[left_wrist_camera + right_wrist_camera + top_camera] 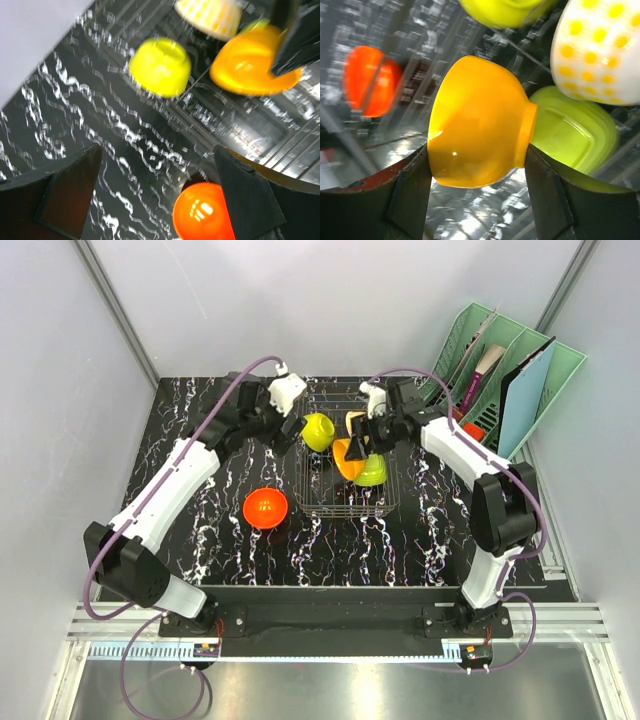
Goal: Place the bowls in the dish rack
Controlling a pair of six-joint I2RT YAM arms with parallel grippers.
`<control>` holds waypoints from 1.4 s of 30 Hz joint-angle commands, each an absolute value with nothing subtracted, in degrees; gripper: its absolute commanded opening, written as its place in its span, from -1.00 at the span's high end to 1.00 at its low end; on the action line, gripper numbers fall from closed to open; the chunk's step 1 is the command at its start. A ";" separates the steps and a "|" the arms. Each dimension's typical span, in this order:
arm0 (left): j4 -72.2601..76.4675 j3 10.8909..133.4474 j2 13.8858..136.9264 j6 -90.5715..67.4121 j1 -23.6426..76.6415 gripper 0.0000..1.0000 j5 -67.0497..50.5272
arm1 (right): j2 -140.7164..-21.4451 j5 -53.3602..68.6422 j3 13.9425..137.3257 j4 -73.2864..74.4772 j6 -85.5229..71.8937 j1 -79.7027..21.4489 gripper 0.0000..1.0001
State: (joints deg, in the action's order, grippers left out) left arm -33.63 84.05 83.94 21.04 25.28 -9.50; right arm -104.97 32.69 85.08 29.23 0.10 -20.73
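Observation:
The dark wire dish rack stands mid-table. In it are a yellow bowl, a white bowl with yellow dots and a lime-green bowl. My right gripper is shut on an orange-yellow bowl and holds it on its side over the rack. In the right wrist view the fingers press its rim and foot. My left gripper is open and empty at the rack's left edge. A red-orange bowl sits on the table left of the rack, below the left gripper.
A mint-green slotted file organiser with folders stands at the back right. Grey walls close in the black marbled table on the left, the back and the right.

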 commanded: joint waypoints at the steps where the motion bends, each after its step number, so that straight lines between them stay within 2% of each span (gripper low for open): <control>1: -31.20 81.22 81.30 23.11 22.86 -0.98 -7.73 | -100.02 14.02 86.93 32.25 12.55 -26.97 1.00; 4: -31.64 79.02 80.60 23.38 20.40 -0.98 -8.52 | -99.49 6.63 85.61 32.26 18.36 -31.36 1.00; 13: -30.76 73.04 76.99 23.55 15.74 -0.98 -11.42 | -101.34 -2.36 85.96 32.26 24.43 -36.12 1.00; 29: -29.44 68.03 73.22 23.73 10.37 -0.98 -14.41 | -109.59 -18.27 83.85 30.15 35.24 -50.44 1.00; 42: -28.74 66.01 72.60 24.35 6.77 -0.98 -16.79 | -110.48 -21.89 81.91 32.87 42.10 -53.00 1.00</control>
